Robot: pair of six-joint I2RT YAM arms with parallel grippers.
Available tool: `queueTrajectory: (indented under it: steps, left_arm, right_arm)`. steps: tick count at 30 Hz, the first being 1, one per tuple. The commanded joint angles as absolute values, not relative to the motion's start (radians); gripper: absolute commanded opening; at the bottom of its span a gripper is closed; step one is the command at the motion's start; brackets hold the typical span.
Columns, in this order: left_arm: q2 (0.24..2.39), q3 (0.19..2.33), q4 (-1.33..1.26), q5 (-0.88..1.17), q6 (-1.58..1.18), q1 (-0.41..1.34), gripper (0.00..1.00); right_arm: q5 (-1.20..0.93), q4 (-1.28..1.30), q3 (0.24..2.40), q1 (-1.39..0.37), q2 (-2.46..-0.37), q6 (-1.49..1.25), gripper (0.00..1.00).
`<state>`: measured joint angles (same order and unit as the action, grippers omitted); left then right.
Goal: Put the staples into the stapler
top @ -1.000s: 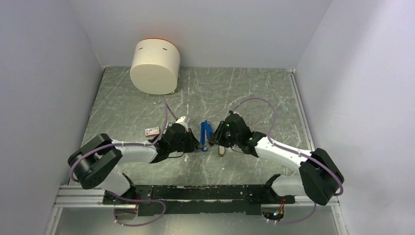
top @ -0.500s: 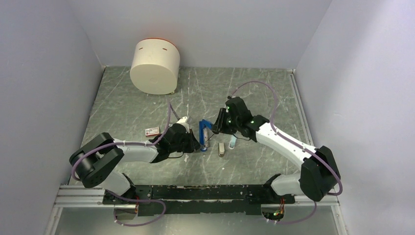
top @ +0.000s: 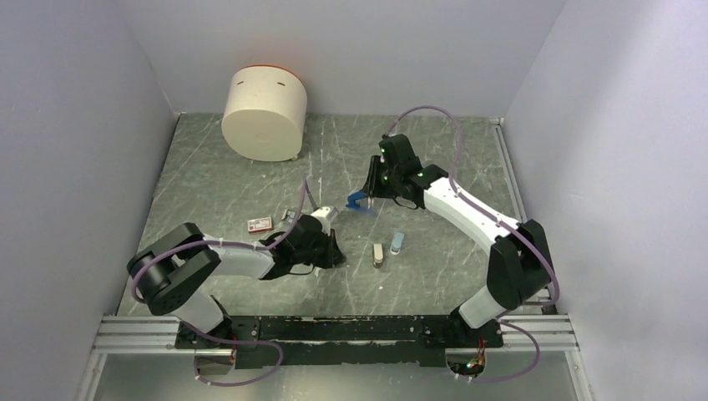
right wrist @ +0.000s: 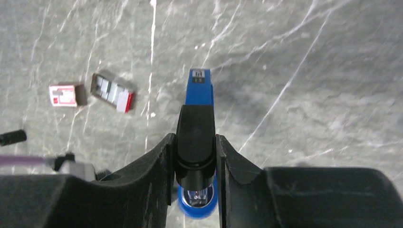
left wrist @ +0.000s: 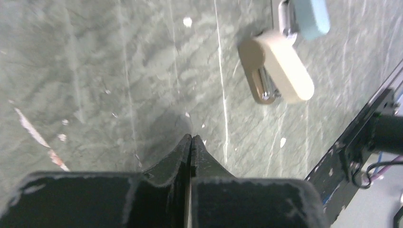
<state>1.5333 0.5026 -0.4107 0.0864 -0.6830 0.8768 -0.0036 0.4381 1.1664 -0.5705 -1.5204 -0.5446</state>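
My right gripper (top: 364,195) is shut on the stapler (top: 356,202) and holds it off the table, in the middle of the scene. In the right wrist view my right gripper (right wrist: 196,138) clamps the black top arm, and the stapler's (right wrist: 200,92) blue body points away. The staples' red box (right wrist: 63,95) lies on the table beside its grey tray (right wrist: 113,91), which has a red end. From above, the red box (top: 260,224) is left of my left gripper (top: 336,255). That gripper (left wrist: 191,137) is shut on nothing, low over the table.
A tan oblong piece (top: 378,255) and a pale-blue one (top: 397,243) lie right of the left gripper; the left wrist view shows them as tan (left wrist: 283,71) and blue (left wrist: 311,16). A big cream cylinder (top: 264,113) stands at the back left. A small black cylinder (right wrist: 12,137) at the left of the right wrist view is part of the left arm.
The right arm has lifted the stapler away from the left gripper and carried it toward the back. The left gripper stayed shut and shifted slightly.
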Motion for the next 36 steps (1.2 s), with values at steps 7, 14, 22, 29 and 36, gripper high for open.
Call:
queueTrajectory:
  steps: [7,14,22,29,36]
  left_arm:
    - [1.563,0.506,-0.404,0.131,-0.632,0.896,0.05]
    - [1.427,0.515,-0.491,0.110,-0.813,0.896,0.42]
    - [1.395,0.589,-0.498,-0.063,-1.027,0.896,0.85]
    - [1.491,0.622,-0.578,-0.121,-1.118,0.897,0.92]
    - [1.589,0.642,-0.634,-0.079,-1.145,0.897,0.78]
  right_arm:
    - [0.023,0.349,1.337,-0.533,-1.651,-0.452,0.29]
    - [-0.034,0.277,1.223,-0.533,-1.587,-0.526,0.28]
    - [-0.053,0.071,0.909,-0.535,-1.385,-0.733,0.27]
    - [-0.054,-0.036,0.749,-0.538,-1.276,-0.824,0.26]
    - [-0.055,-0.075,0.704,-0.539,-1.248,-0.844,0.25]
